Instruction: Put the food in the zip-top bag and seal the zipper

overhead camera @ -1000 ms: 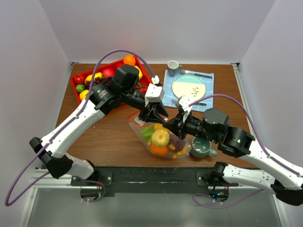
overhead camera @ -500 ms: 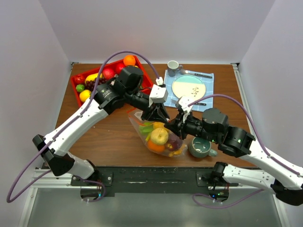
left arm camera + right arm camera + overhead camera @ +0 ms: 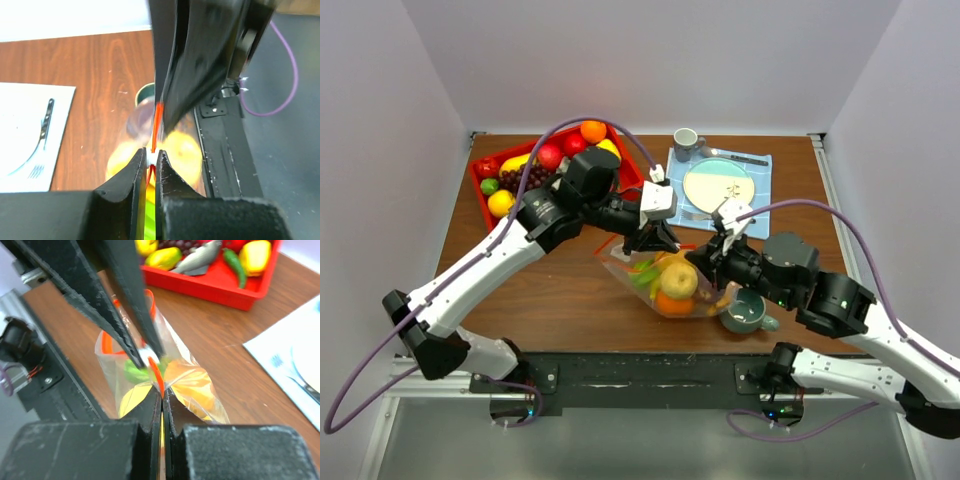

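Now we have both end effectors pinched onto the bag's top edge. Our left end effector point(image 3: 151, 154) is closed to a sliver on the zipper point(image 3: 157, 119), its tips clamping the white slider point(image 3: 150, 358). Our right end effector point(image 3: 162, 390) is likewise shut tight on that orange-red strip, just beside the left one's tips. The bag point(image 3: 665, 292) sits between the two arms, low over the worktop point(image 3: 560, 290) near its front edge; we cannot tell whether it rests there. Inside we see food point(image 3: 680, 280): a yellow piece, an orange one and green bits. More fruit lies in the red tray point(image 3: 215, 294) at the far left. A mug point(image 3: 745, 313) stands just beside the bag, on its right.
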### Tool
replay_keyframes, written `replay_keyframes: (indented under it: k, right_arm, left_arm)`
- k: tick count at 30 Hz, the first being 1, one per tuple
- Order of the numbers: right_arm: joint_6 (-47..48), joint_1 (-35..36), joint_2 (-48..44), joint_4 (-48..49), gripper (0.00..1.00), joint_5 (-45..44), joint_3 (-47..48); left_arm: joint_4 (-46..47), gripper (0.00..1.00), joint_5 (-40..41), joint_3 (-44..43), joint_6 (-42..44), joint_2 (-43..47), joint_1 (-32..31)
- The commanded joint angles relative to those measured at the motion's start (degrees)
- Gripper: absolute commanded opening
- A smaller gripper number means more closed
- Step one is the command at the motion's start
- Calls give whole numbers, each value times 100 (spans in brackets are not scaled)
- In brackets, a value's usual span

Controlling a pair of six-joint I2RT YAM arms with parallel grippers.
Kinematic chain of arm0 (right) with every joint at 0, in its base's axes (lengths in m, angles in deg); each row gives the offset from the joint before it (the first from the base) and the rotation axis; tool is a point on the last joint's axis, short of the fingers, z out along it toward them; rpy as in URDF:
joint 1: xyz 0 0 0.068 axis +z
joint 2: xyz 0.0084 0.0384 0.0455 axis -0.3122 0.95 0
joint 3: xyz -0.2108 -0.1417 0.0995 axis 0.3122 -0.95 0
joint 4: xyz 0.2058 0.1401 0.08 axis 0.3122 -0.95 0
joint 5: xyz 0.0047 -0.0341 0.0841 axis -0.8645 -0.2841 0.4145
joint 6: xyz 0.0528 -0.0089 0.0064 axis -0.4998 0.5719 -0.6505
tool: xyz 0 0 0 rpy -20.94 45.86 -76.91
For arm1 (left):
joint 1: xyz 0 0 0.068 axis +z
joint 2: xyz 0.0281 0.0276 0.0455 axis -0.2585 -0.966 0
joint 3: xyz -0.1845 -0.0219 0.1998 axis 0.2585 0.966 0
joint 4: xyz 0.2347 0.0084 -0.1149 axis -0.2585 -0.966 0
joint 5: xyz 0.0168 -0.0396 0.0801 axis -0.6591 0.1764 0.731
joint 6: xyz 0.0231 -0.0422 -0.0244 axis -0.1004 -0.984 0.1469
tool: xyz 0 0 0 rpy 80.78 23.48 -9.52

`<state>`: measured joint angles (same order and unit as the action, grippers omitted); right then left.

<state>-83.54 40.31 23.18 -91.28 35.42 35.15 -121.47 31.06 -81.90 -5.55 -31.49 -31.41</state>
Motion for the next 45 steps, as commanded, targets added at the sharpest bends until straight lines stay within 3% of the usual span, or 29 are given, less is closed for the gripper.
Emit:
replay_keyframes:
  k: [1, 9, 13, 18, 27, 31, 35, 41, 44, 45]
  right_arm:
    - [-78, 12, -445, 88, 0, -1029, 530]
    - [-157, 12, -489, -158, 0, -2689, 864]
    - [-51, 12, -480, -18, 0, -3322, 865]
    - [72, 12, -410, 132, 0, -3605, 847]
    - [-33, 12, -313, 141, 0, -3667, 768]
    - [-244, 12, -234, 53, 0, -3483, 636]
    - [-1085, 4, -6, 53, 0, -2763, 50]
    - [-2080, -5, 1285, 378, 0, -2014, -726]
    - [-2152, -565, 1804, 483, 0, -1524, -639]
    - [-2178, -794, 1901, 519, 8, -1287, -621]
  left_arm:
    - [224, 0, 1010, 469, -270, 498, 86]
    - [795, 0, 2118, 1444, -867, 1148, 253]
    - [1095, 0, 2706, 2042, -1236, 1483, 743]
    - [1288, 0, 3039, 2499, -1606, 1843, 1351]
    - [1227, 0, 4254, 2764, -1975, 2089, 1493]
    - [1183, 0, 3984, 2790, -2029, 2327, 1484]
    - [1008, 0, 2868, 2694, -2037, 2284, 1484]
    - [1086, 0, 1988, 2702, -2318, 1740, 1493]
    - [1261, 0, 1882, 2729, -2511, 1432, 1493]
    - [1323, 0, 1890, 2676, -2616, 1344, 1484]
